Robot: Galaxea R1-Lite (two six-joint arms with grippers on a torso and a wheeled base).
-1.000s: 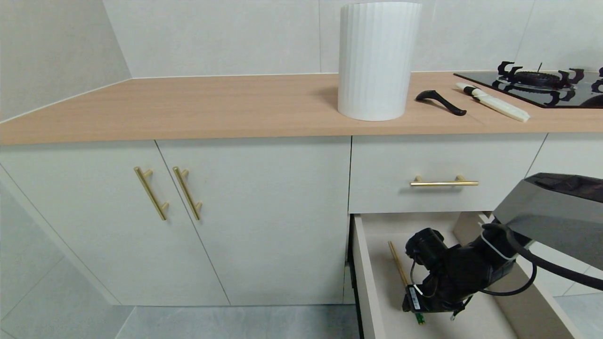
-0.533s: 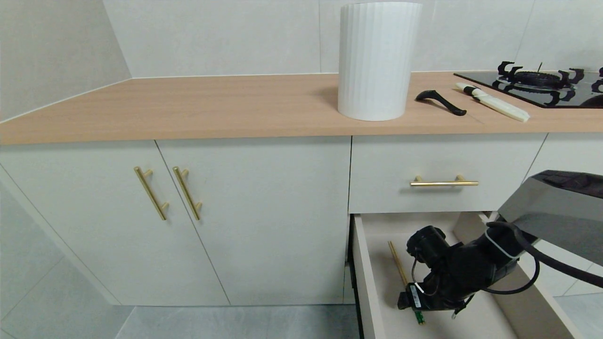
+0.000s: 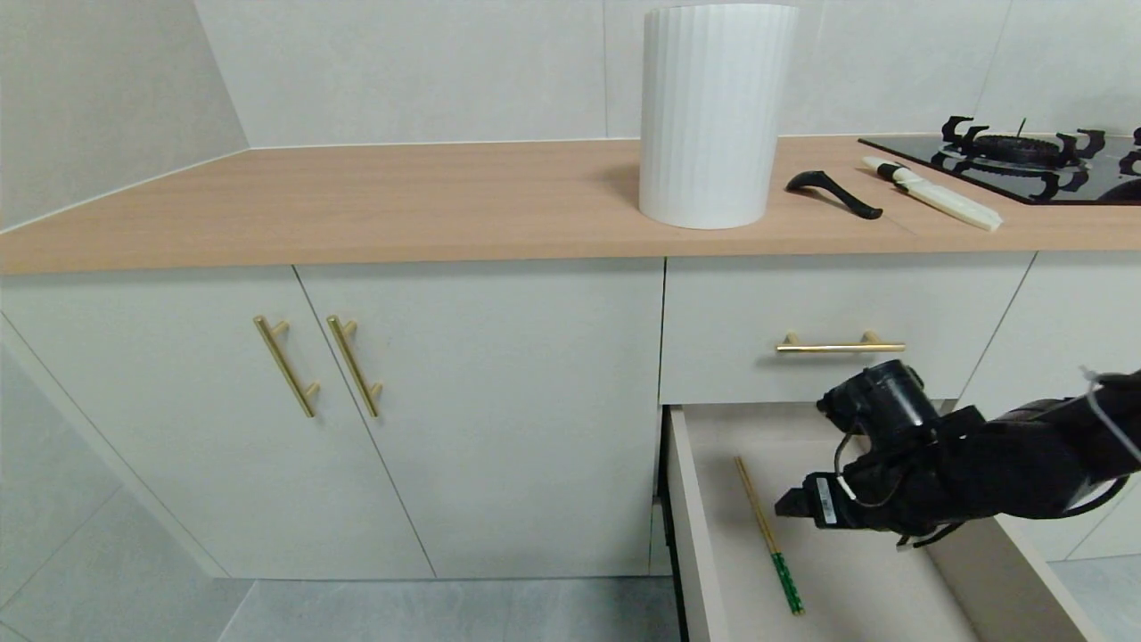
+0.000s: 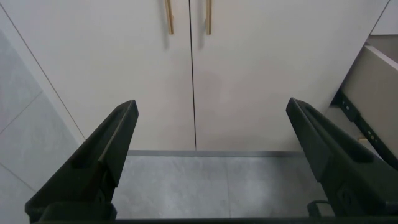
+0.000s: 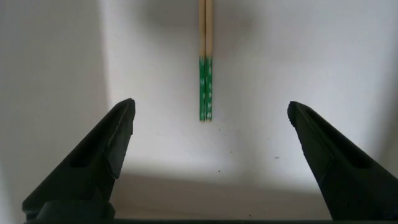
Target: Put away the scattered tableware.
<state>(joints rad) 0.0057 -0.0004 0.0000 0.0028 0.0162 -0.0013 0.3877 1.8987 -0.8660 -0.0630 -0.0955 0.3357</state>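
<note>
Chopsticks (image 3: 768, 548): one pair, lying side by side on the floor of the open drawer (image 3: 693, 499). The green-patterned ends point toward the drawer front and the bare wooden ends toward the back. The pair lies nearer the drawer's left wall than its right.

Right side: the fingers (image 5: 112, 149) are spread wide with nothing between them. The right gripper (image 3: 789, 505) hangs over the drawer interior, above and to the right of the chopsticks and apart from them. In the right wrist view the green ends of the pair (image 5: 206, 87) lie on the drawer floor below the gap between the fingers. The right arm runs off to the right across the drawer's right wall.

Left side: the fingers (image 4: 106, 149) are likewise spread apart and empty. The left gripper (image 4: 211, 104) sits low and faces the cabinet doors (image 4: 193, 74) and the grey floor (image 4: 205, 180). A corner of the open drawer shows at the side.

Surroundings:
- A closed drawer with a gold bar handle (image 3: 840, 346) sits directly above the open one.
- On the wooden countertop (image 3: 401, 196) a white ribbed canister (image 3: 713, 116) stands upright.
- Beside it lie a black-handled utensil (image 3: 833, 192) and then a white knife (image 3: 931, 192).
- Both lie flat between the canister and the gas hob (image 3: 1016, 160).
</note>
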